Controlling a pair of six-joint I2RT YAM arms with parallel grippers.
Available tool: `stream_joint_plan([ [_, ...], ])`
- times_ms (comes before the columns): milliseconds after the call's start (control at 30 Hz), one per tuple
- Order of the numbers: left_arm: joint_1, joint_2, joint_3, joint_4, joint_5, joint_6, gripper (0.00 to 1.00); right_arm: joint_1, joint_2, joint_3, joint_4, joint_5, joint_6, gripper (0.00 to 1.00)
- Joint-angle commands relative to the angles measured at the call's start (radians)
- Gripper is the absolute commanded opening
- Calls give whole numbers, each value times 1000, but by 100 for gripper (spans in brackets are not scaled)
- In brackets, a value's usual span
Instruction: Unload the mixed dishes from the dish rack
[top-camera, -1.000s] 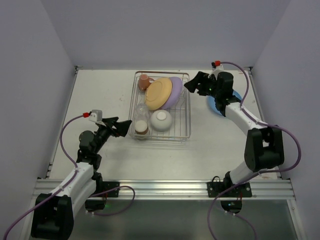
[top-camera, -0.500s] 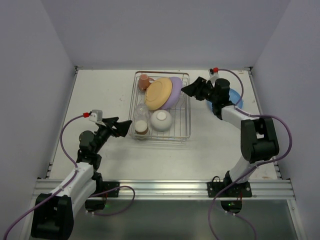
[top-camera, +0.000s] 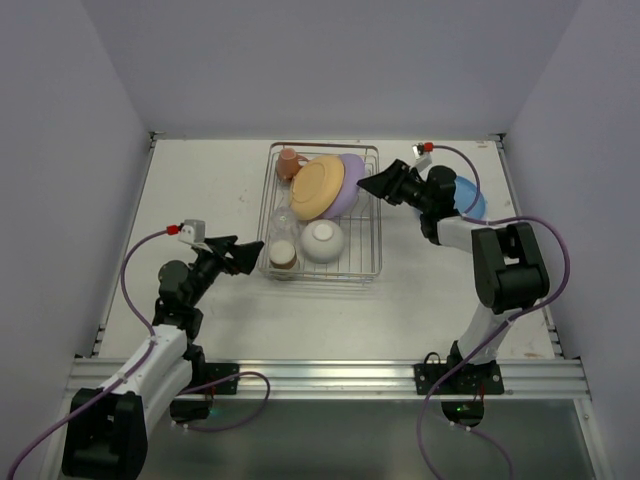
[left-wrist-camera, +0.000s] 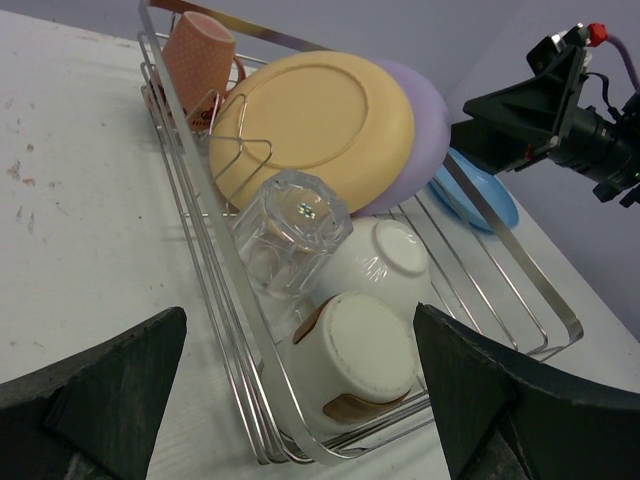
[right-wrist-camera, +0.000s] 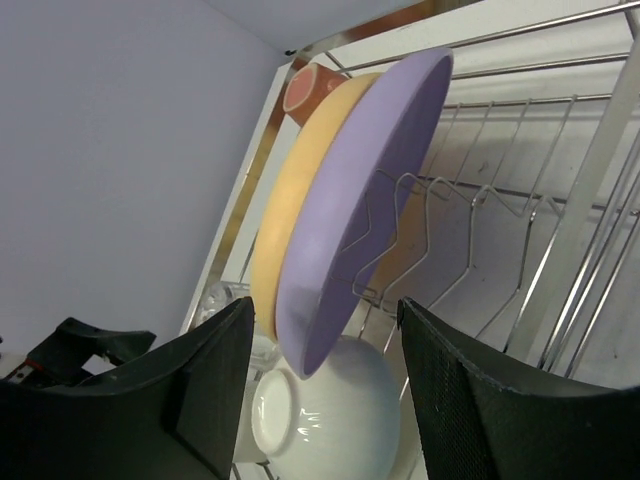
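Right gripper (top-camera: 373, 184), jaws spread and empty, faces the lilac plate (right-wrist-camera: 350, 200) at the dish rack's (top-camera: 380, 240) 3 o'clock rim. Left gripper (top-camera: 248, 252), jaws released, sits at 9 o'clock. Pulling the lilac plate askew could jam it or topple the yellow-orange plate (top-camera: 318, 187) leaning on it.

The dish rack (left-wrist-camera: 205, 235) is shiny silver metal wire. The glass (left-wrist-camera: 290, 222) at centre is clear and reflective. The yellow plate (left-wrist-camera: 315, 125) and lilac plate (right-wrist-camera: 365, 190) look smooth, matt; the white bowl (right-wrist-camera: 340, 400) is glossy. The table (left-wrist-camera: 70, 210) is matt, scuffed.
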Motion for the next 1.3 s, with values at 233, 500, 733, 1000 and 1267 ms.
stream_joint_plan([
  [233,4,-64,144,-301,-21,25,100,-2,53,23,165,-77,56,59],
  [500,4,-101,61,-269,-14,46,100,-4,83,37,222,-105,99,54],
  [733,4,-133,21,-227,-9,59,100,-2,94,48,250,-120,125,53],
  [1000,4,-139,21,-223,-5,63,100,-1,106,63,256,-133,134,51],
  [1267,4,-141,21,-217,-6,66,100,11,129,91,262,-137,150,50],
])
